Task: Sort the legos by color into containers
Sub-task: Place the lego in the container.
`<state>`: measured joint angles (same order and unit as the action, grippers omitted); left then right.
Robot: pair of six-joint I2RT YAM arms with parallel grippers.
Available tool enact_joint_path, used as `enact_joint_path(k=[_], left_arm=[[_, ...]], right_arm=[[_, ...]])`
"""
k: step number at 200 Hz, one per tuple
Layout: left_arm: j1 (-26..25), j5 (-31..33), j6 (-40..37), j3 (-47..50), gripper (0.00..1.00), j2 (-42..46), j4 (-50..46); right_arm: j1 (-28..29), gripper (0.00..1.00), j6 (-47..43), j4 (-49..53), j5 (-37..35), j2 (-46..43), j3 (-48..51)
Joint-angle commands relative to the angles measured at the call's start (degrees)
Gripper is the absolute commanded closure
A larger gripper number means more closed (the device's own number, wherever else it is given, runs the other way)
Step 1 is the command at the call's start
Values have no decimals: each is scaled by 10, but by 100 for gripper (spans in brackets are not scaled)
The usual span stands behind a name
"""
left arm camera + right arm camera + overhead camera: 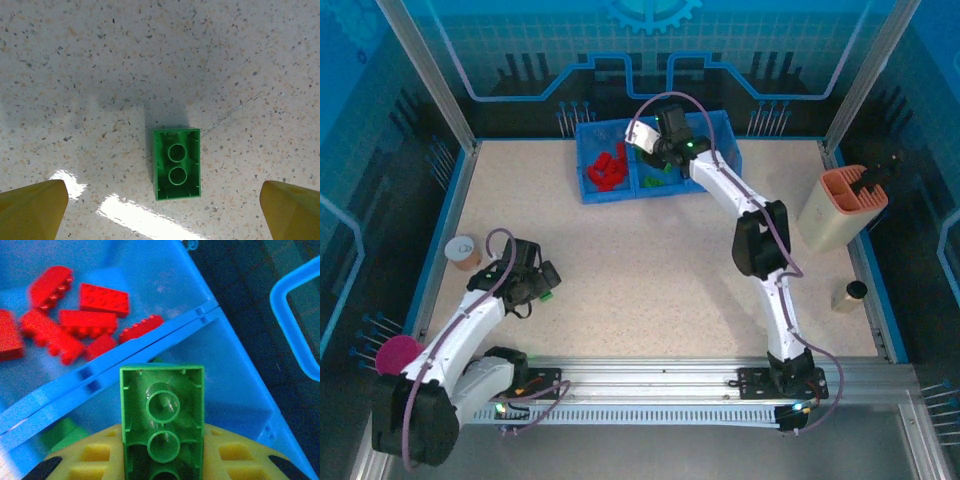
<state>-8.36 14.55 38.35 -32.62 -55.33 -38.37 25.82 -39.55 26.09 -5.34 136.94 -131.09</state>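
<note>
While the right gripper (658,156) hangs over the blue tray (590,128) at the far edge of the table (150,60), its yellow fingers (90,457) are pressed in on a held green lego (162,415), which sits between them with its hollow underside and round tubes turned toward the wrist camera. Below and ahead of that gripper lies the tray's divider wall (125,360). Beyond the wall, to the gripper's upper left in its wrist view, the red legos (85,322) lie heaped in their own compartment. On the gripper's side of the wall, low at the left beside its fingers, more green legos (60,437) rest in the middle compartment, which is the one under the held piece. The left gripper (162,209) is spread wide and low over the bare table, well apart from the tray. A loose green lego (177,163) lies underside up on the table just ahead of the line between its yellow fingertips (35,207), touching neither one.
</note>
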Motion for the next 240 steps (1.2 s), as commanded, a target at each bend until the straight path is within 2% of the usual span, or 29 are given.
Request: enact_joint_path(k=[1, 21, 66, 100, 130, 147, 184, 228, 240], left_arm=[[5, -13, 16, 2, 1, -15, 16], [5, -14, 17, 4, 1, -20, 17], [5, -5, 33, 4, 5, -36, 18], [5, -7, 39, -2, 9, -74, 34], [5, -19, 33, -14, 14, -119, 56], [3, -12, 36, -23, 18, -133, 62], [2, -17, 53, -25, 22, -164, 78], [-8, -36, 71, -23, 33, -217, 94], [-11, -37, 78, -17, 40, -223, 100]], right_arm=[[-12, 80, 14, 27, -34, 83, -85], [-19, 77, 11, 12, -34, 128, -127], [-20, 71, -23, -73, -44, 148, -104], [-20, 51, -26, -109, -37, 129, -80], [-19, 27, -33, -168, -33, 83, -15], [-16, 21, -51, -237, -29, 44, 55], [-13, 21, -56, -341, -37, -19, 152], [-12, 22, -56, -402, -46, -82, 208], [-14, 22, -60, -412, -52, -96, 219]])
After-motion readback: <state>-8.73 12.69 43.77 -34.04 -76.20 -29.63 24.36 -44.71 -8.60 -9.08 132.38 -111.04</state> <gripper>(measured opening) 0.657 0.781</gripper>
